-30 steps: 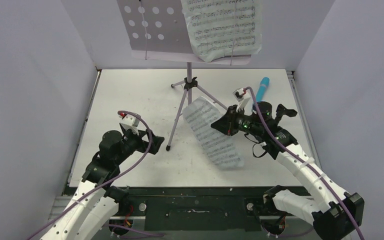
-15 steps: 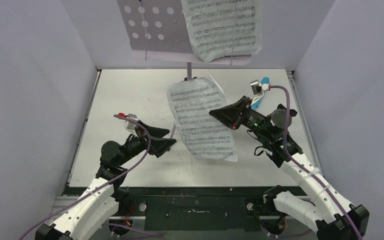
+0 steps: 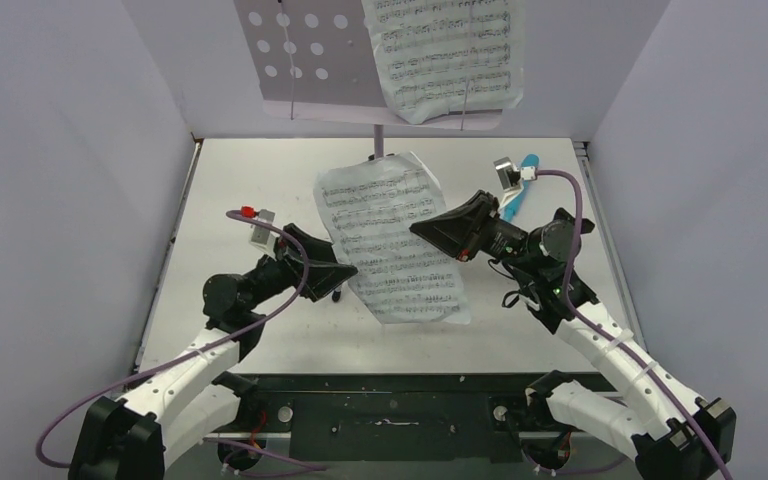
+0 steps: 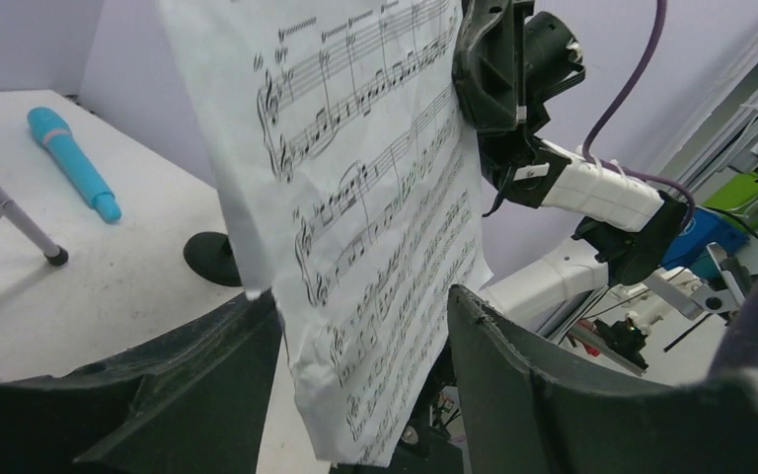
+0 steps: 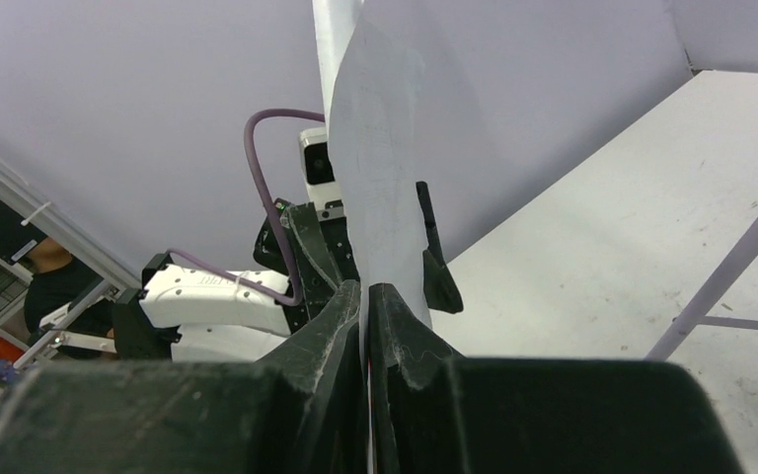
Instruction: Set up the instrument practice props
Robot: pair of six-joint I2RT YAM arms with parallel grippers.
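Note:
The lilac music stand's perforated desk point(image 3: 295, 55) stands at the back with one white sheet-music page point(image 3: 447, 55) on it. My right gripper point(image 3: 430, 228) is shut on the right edge of a second sheet-music page point(image 3: 385, 235) and holds it upright above the table; the right wrist view shows the page point(image 5: 387, 168) edge-on in the pinched gripper point(image 5: 366, 288). My left gripper point(image 3: 345, 270) is open, its jaws either side of the page's lower left edge point(image 4: 375, 178) without pinching it. The turquoise microphone point(image 3: 522, 180) lies at the back right, also visible in the left wrist view point(image 4: 71, 163). The black mic stand base point(image 4: 212, 259) shows behind the page.
The stand's pole point(image 3: 378, 140) and legs rise from mid-table, one leg point(image 5: 740, 257) close to the held page. Lilac walls point(image 3: 70, 200) close in the left, right and back. My left arm point(image 5: 217, 291) faces the right wrist camera.
My right gripper has lifted the page higher. My left arm has risen and reached right, putting its open jaws around the page's edge.

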